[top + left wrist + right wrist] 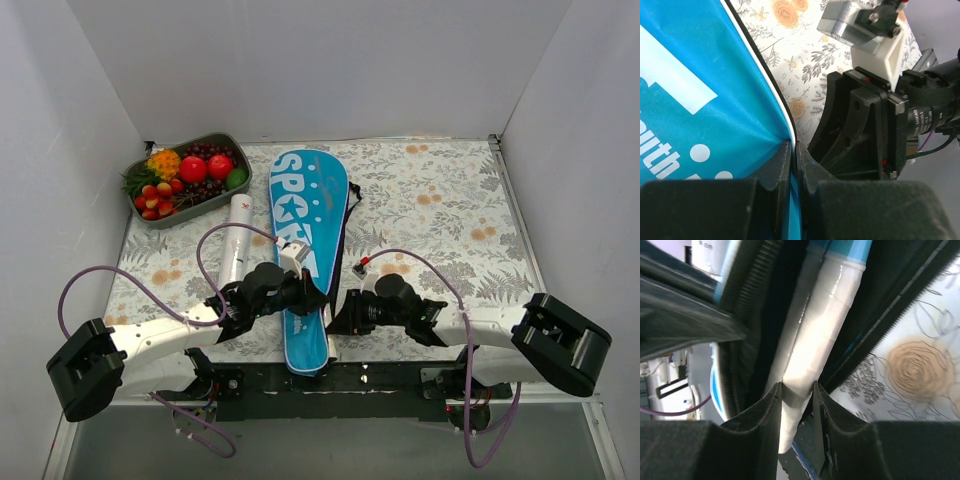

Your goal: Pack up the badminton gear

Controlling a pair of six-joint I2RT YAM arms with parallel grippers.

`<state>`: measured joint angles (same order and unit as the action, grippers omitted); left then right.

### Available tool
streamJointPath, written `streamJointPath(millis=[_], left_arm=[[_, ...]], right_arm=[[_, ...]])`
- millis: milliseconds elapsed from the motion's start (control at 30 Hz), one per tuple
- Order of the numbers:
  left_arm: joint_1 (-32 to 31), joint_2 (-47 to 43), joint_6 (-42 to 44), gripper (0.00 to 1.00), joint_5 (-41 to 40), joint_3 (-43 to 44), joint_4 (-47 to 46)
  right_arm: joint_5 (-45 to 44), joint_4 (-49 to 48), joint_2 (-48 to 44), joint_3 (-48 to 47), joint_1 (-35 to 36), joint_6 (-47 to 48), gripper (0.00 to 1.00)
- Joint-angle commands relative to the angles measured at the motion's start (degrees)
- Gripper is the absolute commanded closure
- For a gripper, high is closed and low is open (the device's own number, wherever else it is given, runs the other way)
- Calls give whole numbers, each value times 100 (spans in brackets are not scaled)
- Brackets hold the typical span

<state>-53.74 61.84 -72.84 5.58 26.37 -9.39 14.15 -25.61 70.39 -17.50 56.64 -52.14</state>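
The blue "SPORT" bag point(310, 200) lies lengthwise in the middle of the table, narrow end toward the arms. My left gripper point(312, 295) is shut on the bag's blue fabric edge point(700, 100), pinched between the jaws point(794, 150). My right gripper point(335, 318) sits at the bag's right side. In the right wrist view its jaws point(797, 390) press on both sides of a white-wrapped racket handle point(825, 325) lying inside the open, zip-edged bag point(880, 325). The racket heads are hidden in the bag. The white shuttlecock tube point(237, 240) lies left of the bag.
A grey tray point(222, 137) of colourful fruit stands at the back left. The right gripper's black body point(860, 125) is close beside the left one. White walls enclose the flowered tablecloth point(450, 210) on three sides.
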Motion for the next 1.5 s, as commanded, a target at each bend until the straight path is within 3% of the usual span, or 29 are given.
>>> streamJointPath(millis=[0, 167, 233, 400, 433, 467, 567, 700, 800, 1000, 1167, 1467], left_arm=[[-23, -129, 7, 100, 443, -193, -608], [-23, -181, -29, 100, 505, -457, -801], [-32, -243, -29, 100, 522, -492, -828], [-23, -287, 33, 100, 505, -440, -749], [-32, -270, 59, 100, 496, -422, -740], [-32, -243, 68, 100, 496, -413, -714], [-32, -234, 94, 100, 505, -334, -635], [-32, -357, 112, 100, 496, -352, -573], [-32, -419, 103, 100, 505, -369, -555], [-32, -463, 77, 100, 619, -405, -669], [-23, -472, 94, 100, 698, -352, -731], [-14, -463, 94, 100, 742, -431, -784]], right_arm=[[596, -2086, 378, -202, 22, -235, 75], [834, -3344, 818, -43, 22, -420, 75], [835, -3189, 819, -87, 22, -306, 75], [423, -1689, 546, -359, 31, 309, 63], [343, -1380, 520, -438, 22, 536, 58], [273, -1151, 511, -508, 22, 660, 45], [-69, -394, 292, -693, 22, 1003, 32], [-1051, 756, -262, -869, 22, 1390, 26], [-1719, 1566, -710, -888, -13, 1479, 23], [-2276, 1822, -1230, -413, -258, 1136, 21], [-2399, 1463, -747, -360, -540, 1127, 23], [-2593, 1093, 642, -1106, -707, 1233, 24]])
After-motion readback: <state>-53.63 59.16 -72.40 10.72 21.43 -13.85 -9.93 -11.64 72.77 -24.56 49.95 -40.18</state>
